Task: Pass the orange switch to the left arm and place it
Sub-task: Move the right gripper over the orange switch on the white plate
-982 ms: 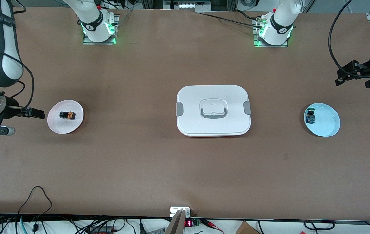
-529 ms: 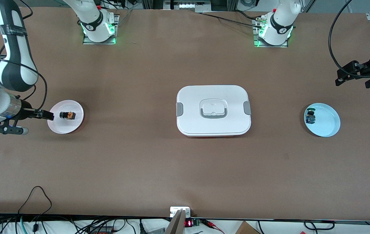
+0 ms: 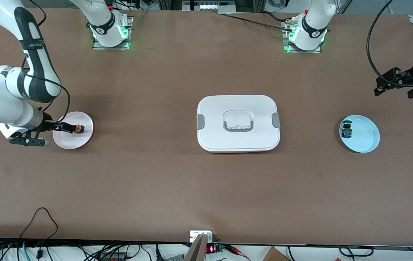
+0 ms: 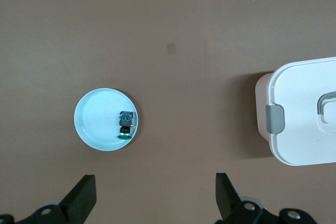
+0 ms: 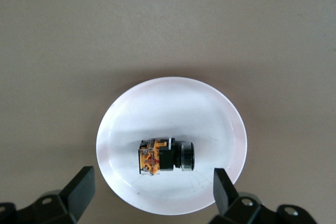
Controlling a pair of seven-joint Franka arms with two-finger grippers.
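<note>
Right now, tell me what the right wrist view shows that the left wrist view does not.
Only the right wrist view shows the orange switch, lying on its side on the pink plate, with the right tool open above them. Only the left wrist view shows the blue switch on the light blue plate, a corner of the white box, and the left tool, open and waiting over bare table. Both show the brown table and two dark fingertips spread wide.
</note>
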